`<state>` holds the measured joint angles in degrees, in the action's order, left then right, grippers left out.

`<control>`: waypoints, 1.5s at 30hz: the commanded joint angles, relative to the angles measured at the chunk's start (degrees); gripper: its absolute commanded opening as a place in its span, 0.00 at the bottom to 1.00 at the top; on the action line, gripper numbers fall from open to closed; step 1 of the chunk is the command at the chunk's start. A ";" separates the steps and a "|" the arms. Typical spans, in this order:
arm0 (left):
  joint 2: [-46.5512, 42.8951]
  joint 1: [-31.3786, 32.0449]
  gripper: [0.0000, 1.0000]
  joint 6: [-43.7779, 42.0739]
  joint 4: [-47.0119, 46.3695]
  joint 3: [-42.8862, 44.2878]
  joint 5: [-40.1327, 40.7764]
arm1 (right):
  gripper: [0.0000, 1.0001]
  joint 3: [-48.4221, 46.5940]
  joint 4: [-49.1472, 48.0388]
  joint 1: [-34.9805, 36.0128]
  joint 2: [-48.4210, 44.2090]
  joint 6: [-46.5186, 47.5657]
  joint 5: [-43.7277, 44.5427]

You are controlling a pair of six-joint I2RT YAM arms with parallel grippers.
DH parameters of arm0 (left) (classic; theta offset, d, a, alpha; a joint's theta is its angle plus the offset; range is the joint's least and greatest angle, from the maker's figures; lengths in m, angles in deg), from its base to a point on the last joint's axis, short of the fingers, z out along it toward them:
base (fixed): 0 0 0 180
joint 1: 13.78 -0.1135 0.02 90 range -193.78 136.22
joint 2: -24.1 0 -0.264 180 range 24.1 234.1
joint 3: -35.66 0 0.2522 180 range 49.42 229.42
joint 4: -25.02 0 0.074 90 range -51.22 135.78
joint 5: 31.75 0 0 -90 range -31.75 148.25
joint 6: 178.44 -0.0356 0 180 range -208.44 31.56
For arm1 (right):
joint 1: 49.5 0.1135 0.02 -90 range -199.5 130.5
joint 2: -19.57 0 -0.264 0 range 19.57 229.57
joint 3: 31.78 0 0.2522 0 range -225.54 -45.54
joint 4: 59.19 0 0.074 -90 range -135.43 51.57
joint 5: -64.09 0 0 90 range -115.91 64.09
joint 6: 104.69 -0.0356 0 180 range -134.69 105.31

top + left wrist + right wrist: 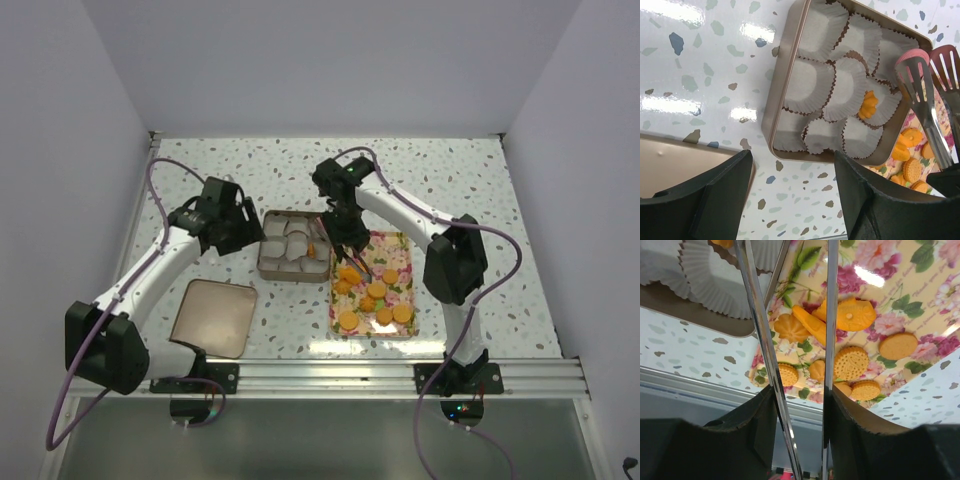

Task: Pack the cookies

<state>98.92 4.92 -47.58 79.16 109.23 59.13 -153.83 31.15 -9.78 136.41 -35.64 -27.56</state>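
Steering remotely, I see the cookies point(376, 290) lying flat on the floral tray point(400, 243), one already in the tin point(771, 107). They look light, stiff and crumbly: nip each gently across its edges. My right pincer point(801, 415) clamps the tongs point(756, 325); left pincer point(792, 190) gapes wide, empty.

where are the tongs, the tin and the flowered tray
tongs point(921, 100): left wrist view, on the neck of the silver blade.
tin point(781, 87): left wrist view, on its left wall.
flowered tray point(399, 250): top view, on a bare patch near its far corner.
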 commanded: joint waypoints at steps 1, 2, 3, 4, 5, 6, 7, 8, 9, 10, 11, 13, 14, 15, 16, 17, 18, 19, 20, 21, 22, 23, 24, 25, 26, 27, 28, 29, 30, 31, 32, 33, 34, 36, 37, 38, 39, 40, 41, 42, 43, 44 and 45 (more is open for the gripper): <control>-2.05 -0.51 0.72 -1.13 0.75 0.66 0.61 | 0.43 1.85 4.90 -0.17 -3.55 -1.02 -0.63; -2.14 -0.51 0.72 -1.13 0.75 0.57 0.52 | 0.44 2.03 4.64 -0.17 -3.46 -1.02 -0.72; -2.23 -0.51 0.72 -1.05 0.67 0.48 0.43 | 0.44 2.12 4.29 -0.17 -3.02 -0.94 -0.81; -2.40 -0.51 0.72 -1.13 0.84 0.48 0.43 | 0.45 1.94 4.11 -0.17 -2.84 -0.93 -0.81; -2.41 -0.51 0.72 -1.13 0.84 0.57 0.35 | 0.46 1.68 4.02 -0.17 -2.67 -0.93 -0.72; -2.49 -0.51 0.72 -1.22 1.10 0.66 0.35 | 0.47 0.90 4.11 -0.17 -2.23 -0.85 -0.64; -2.49 -0.51 0.72 -1.31 1.19 0.74 0.52 | 0.47 0.37 4.19 -0.17 -2.05 -0.93 -0.63; -2.58 -0.51 0.72 -1.31 1.45 0.83 0.43 | 0.48 -0.07 4.37 -0.09 -1.96 -0.85 -0.55; -2.67 -0.51 0.72 -1.31 1.54 0.83 0.61 | 0.48 -1.21 4.63 -0.17 -1.70 -0.76 -0.46; -2.76 -0.51 0.72 -1.40 1.63 0.92 0.52 | 0.50 -1.66 4.81 -0.17 -1.61 -0.85 -0.37; -2.76 -0.51 0.72 -1.40 1.72 0.92 0.52 | 0.51 -2.44 4.90 -0.09 -1.52 -0.67 -0.11; -2.76 -0.51 0.71 -1.31 1.81 0.83 0.52 | 0.54 -3.24 5.60 -0.17 -1.35 -0.76 0.07; -2.93 -0.51 0.71 -1.31 1.89 0.75 0.43 | 0.55 -3.77 5.95 -0.09 -1.17 -0.67 0.16; -2.93 -0.51 0.72 -1.31 1.98 0.75 0.43 | 0.56 -4.03 6.13 -0.17 -1.17 -0.67 0.50; -2.93 -0.59 0.71 -1.31 2.07 0.75 0.43 | 0.57 -4.21 6.30 -0.09 -1.26 -0.58 0.68; -3.11 -0.51 0.71 -1.31 2.24 0.75 0.43 | 0.57 -4.47 6.48 -0.17 -1.35 -0.50 0.77; -3.20 -0.51 0.71 -1.31 2.33 0.83 0.52 | 0.57 -4.65 6.83 -0.17 -1.61 -0.41 1.12; -3.46 -0.51 0.71 -1.40 2.51 0.83 0.70 | 0.57 -4.74 7.01 -0.17 -2.22 -0.49 1.21; -3.55 -0.51 0.71 -1.49 2.94 0.92 0.78 | 0.57 -4.74 7.27 -0.26 -2.75 -0.41 1.38; -3.72 -0.51 0.71 -1.57 3.21 1.09 0.96 | 0.57 -4.56 7.62 -0.18 -3.28 -0.41 1.56; -3.81 -0.51 0.71 -1.84 3.39 1.18 1.31 | 0.57 -4.30 7.80 -0.35 -4.06 -0.41 1.56; -3.99 -0.51 0.71 -1.93 3.91 1.36 1.49 | 0.57 -3.34 8.06 -0.44 -5.81 -0.49 1.56; -4.07 -0.51 0.71 -2.01 4.09 1.62 1.66 | 0.57 -2.63 8.06 -0.52 -6.96 -0.50 1.56; -4.16 -0.51 0.71 -2.10 4.18 1.80 1.92 | 0.58 -1.84 8.06 -0.79 -8.19 -0.58 1.56; -4.16 -0.51 0.71 -2.19 4.53 1.97 1.93 | 0.58 0.16 8.06 -0.88 -10.90 -0.67 1.56; -4.16 -0.51 0.71 -2.28 4.62 2.15 2.01 | 0.58 1.32 8.06 -0.96 -12.23 -0.76 1.56; -4.16 -0.51 0.71 -2.45 4.71 2.24 2.10 | 0.58 2.63 8.15 -1.14 -13.55 -0.76 1.56; -4.08 -0.51 0.71 -2.54 4.71 2.33 2.19 | 0.58 5.60 8.15 -1.14 -15.04 -0.76 1.56; -4.08 -0.51 0.72 -2.45 4.62 2.33 2.28 | 0.58 7.20 8.24 -1.14 -17.76 -0.76 1.56; -3.99 -0.51 0.71 -2.37 4.62 2.33 2.19 | 0.58 8.87 8.15 -1.14 -19.35 -0.76 1.56; -3.99 -0.51 0.71 -2.45 4.53 2.33 2.19 | 0.58 12.19 8.06 -1.14 -20.67 -0.67 1.13; -3.90 -0.51 0.71 -2.37 4.44 2.41 2.19 | 0.58 13.88 8.06 -1.14 -23.29 -0.58 1.04; -3.81 -0.51 0.71 -2.28 4.44 2.50 2.19 | 0.58 15.37 8.15 -1.05 -24.45 -0.67 1.03; -3.64 -0.51 0.71 -2.19 4.44 2.59 2.10 | 0.58 19.07 8.42 -1.14 -26.65 -0.67 0.07; -3.64 -0.51 0.71 -2.02 4.36 2.59 2.10 | 0.58 20.21 8.33 -1.14 -28.57 -0.85 -0.63; -3.64 -0.51 0.71 -2.01 4.36 2.42 2.10 | 0.58 22.40 8.15 -1.14 -29.55 -0.93 -1.42; -3.64 -0.51 0.71 -1.93 4.36 2.33 2.10 | 0.58 23.46 7.80 -1.14 -30.17 -0.93 -2.99; -3.64 -0.51 0.71 -1.75 4.18 2.07 2.02 | 0.58 24.43 7.71 -1.14 -31.31 -0.85 -3.44; -3.72 -0.51 0.71 -1.66 4.09 1.98 1.93 | 0.58 26.10 7.71 -1.14 -31.67 -0.76 -3.62; -3.81 -0.51 0.72 -1.66 4.00 1.63 1.93 | 0.58 26.81 7.71 -1.05 -31.93 -0.67 -3.80; -3.90 -0.51 0.71 -1.31 3.92 1.54 1.93 | 0.57 27.51 7.62 -1.14 -32.19 -0.50 -4.15; -3.99 -0.51 0.71 -1.22 3.74 1.36 1.84 | 0.57 28.48 7.54 -1.14 -32.72 -0.23 -4.32; -4.16 -0.51 0.71 -0.87 3.65 0.93 1.75 | 0.57 28.83 7.62 -1.14 -32.90 -0.06 -4.67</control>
<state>96.06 4.92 -48.76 83.51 109.54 60.44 -126.19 31.67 -10.89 105.74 -35.82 -29.88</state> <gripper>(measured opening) 0.715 0.576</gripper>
